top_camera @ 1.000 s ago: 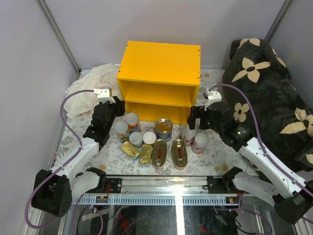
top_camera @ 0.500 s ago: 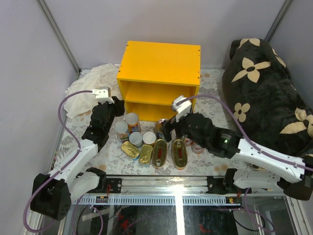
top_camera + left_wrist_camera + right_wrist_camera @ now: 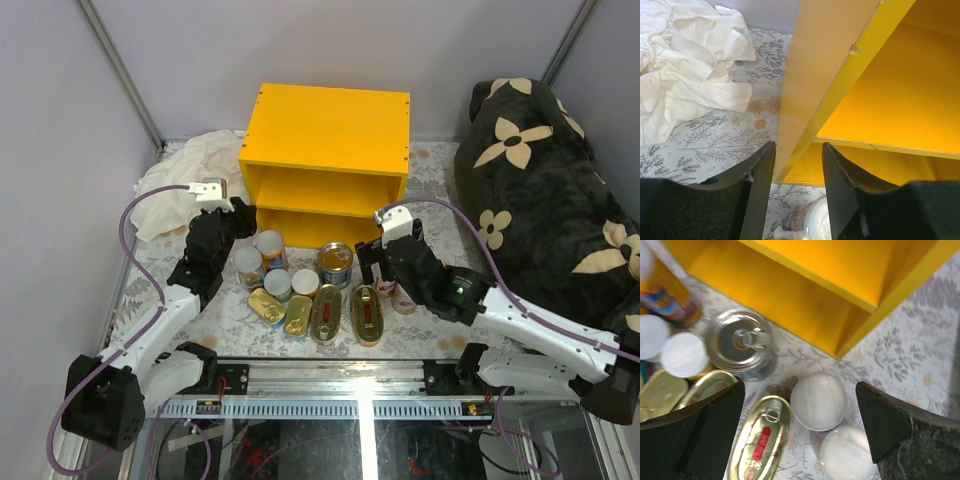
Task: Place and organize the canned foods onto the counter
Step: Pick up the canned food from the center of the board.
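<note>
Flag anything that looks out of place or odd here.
A crumpled white cloth lies bunched on the floor left of the yellow counter, unrelated to the cans. Nothing looks spilled.

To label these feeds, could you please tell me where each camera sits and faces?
Top external: above and behind, looking down on the counter and tins; both arms show.
Left wrist: on the left arm, facing the counter's side wall; left gripper shows.
Right wrist: on the right arm, looking down on tins; right gripper shows.
Top and right wrist share the steel can.
</note>
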You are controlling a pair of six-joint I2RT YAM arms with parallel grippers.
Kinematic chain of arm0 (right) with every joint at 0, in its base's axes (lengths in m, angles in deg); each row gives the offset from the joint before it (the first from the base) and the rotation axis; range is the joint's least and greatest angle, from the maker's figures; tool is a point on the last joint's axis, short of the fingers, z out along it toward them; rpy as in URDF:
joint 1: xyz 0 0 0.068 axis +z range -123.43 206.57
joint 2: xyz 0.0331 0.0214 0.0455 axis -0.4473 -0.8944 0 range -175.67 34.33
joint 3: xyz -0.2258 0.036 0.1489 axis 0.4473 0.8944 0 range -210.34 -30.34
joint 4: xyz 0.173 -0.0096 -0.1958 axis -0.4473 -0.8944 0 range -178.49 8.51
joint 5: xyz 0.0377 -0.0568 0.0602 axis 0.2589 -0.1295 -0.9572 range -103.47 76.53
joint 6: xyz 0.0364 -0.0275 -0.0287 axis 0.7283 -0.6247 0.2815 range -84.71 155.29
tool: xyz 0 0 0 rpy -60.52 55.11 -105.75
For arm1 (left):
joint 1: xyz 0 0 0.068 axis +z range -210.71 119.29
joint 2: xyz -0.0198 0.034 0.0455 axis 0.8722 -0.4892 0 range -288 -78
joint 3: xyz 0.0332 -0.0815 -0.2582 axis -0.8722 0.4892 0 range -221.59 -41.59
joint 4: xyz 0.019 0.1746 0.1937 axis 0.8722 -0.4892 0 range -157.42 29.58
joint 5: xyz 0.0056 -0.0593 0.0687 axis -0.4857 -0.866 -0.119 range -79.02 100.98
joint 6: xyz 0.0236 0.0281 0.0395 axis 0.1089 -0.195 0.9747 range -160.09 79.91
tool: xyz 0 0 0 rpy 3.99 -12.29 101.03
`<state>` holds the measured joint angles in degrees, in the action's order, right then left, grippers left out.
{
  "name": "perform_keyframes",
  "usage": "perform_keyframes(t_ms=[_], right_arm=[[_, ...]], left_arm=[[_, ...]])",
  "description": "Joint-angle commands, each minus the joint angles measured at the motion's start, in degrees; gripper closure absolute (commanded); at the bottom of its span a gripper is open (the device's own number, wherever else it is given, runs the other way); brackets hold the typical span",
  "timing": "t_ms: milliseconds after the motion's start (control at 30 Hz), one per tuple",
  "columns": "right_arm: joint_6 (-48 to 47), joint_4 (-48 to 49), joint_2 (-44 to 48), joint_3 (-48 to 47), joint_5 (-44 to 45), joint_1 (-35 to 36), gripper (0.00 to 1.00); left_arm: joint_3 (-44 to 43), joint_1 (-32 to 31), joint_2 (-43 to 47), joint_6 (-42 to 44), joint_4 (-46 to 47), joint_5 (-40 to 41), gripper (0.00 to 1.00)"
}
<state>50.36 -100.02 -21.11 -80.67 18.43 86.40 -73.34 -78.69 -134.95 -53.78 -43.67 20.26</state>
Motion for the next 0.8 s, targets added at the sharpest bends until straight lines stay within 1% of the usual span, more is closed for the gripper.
perform_keyframes(t_ms=[0,33,100,167,233,333,567,767], right_arm=[[5.2,-1.5,-4.4,2.4,-7.2,-7.4,0.01],[5.8,-2.0,-5.7,2.1,-8.8,-8.6,0.01],[5.6,-2.3,-7.6,1.8,-8.2,-9.3,0.01],[5.1,-1.8,-9.2,1.7,-8.2,-9.8,0.01],[5.2,-1.9,-10.9,1.5,-9.3,-11.0,0.0],[5.7,-1.2,-12.6,2.5,-10.0,-12.5,0.01],[6.9,1.7,-15.4,5.7,-10.5,-13.1,0.01],[7.7,3.2,-14.7,8.0,-11.0,-13.2,0.0]], left_arm=[[0.8,-0.3,1.0,-0.4,1.1,0.1,0.53],[0.9,-0.3,1.0,-0.4,1.1,0.0,0.44],[1.0,-0.3,0.9,-0.3,1.0,0.1,0.22],[1.1,-0.3,0.9,-0.2,1.0,0.3,0.11],[1.2,-0.3,1.0,-0.1,1.0,0.5,0.06],[1.5,-0.3,1.2,0.0,1.1,0.8,0.0],[2.0,-0.3,0.7,0.4,1.6,1.0,0.0],[2.0,-0.3,0.4,0.7,1.5,0.7,0.0]])
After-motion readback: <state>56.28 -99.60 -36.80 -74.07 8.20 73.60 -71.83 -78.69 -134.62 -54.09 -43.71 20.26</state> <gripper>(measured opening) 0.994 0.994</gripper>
